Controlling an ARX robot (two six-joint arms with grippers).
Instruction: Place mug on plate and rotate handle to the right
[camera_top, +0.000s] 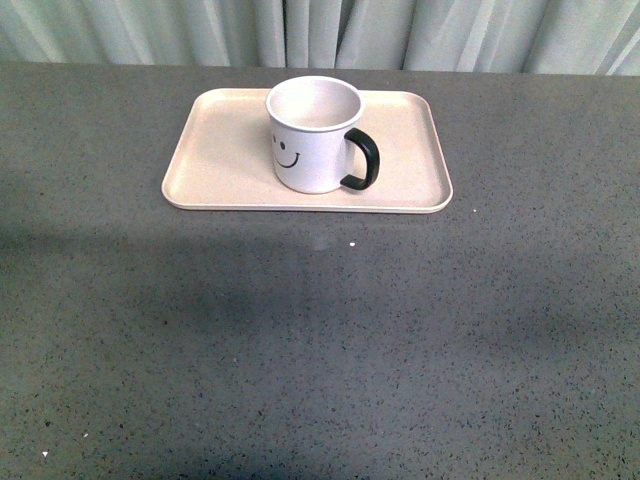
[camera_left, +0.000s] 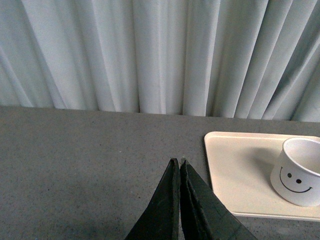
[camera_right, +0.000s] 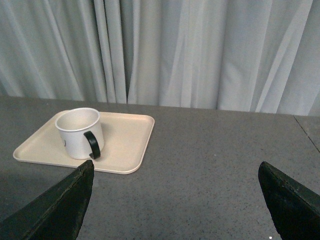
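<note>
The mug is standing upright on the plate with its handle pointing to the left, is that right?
Not quite. The handle points to the right, not the left, as the front view shows. The mug does stand upright on the plate.

Front view looks down across the table (camera_top: 320, 350) from moderate distance. Both wrist views sit low, flanking the plate (camera_left: 240, 165), facing the curtain (camera_left: 125, 50). All three share plate and mug (camera_top: 310, 150).
</note>
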